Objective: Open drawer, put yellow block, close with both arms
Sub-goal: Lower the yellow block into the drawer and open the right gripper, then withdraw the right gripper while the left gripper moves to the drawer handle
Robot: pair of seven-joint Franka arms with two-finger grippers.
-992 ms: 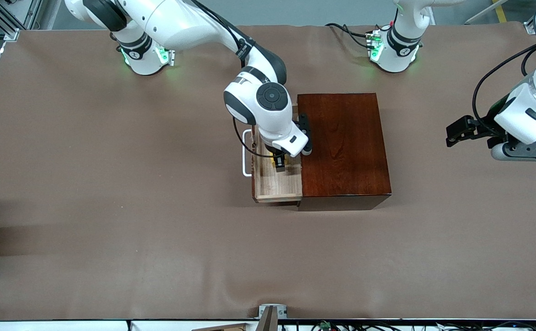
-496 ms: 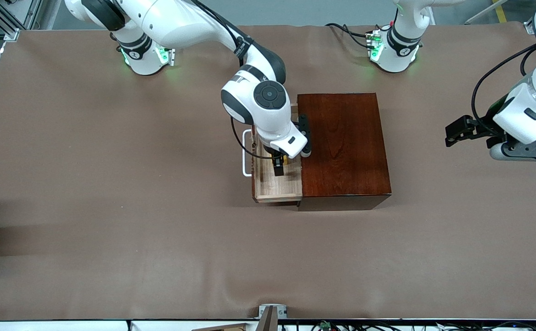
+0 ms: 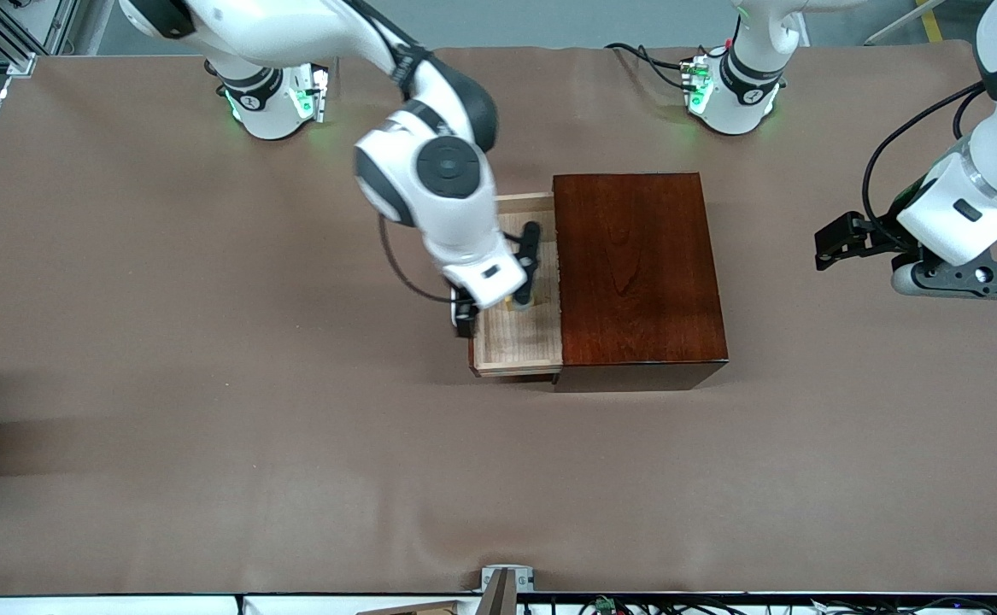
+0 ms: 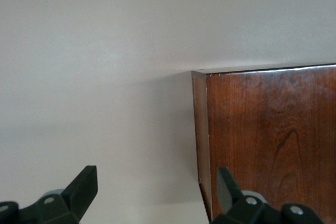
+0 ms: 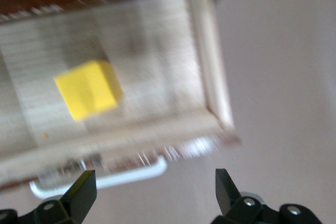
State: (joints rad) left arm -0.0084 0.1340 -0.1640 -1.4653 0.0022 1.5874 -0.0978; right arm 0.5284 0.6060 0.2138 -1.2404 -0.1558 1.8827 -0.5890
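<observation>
The drawer (image 3: 517, 343) stands pulled out of the dark mahogany box (image 3: 639, 273) toward the right arm's end of the table. The yellow block (image 5: 86, 88) lies loose on the drawer's floor; in the front view only a sliver of it (image 3: 517, 304) shows beside the right hand. My right gripper (image 5: 155, 182) is open and empty, up over the drawer's white handle (image 5: 105, 179); it also shows in the front view (image 3: 464, 323). My left gripper (image 3: 835, 237) is open and empty, hanging over the table off the box's closed end, and its wrist view (image 4: 156, 179) shows a corner of the box (image 4: 268, 140).
The brown table cover (image 3: 208, 384) runs wide and flat around the box. Both green-lit arm bases (image 3: 272, 102) stand along the table's edge farthest from the front camera. A small metal bracket (image 3: 507, 581) sits at the nearest edge.
My right gripper has let go of the yellow block, risen out of the drawer and swung toward the handle. My left arm has drifted slightly toward the box.
</observation>
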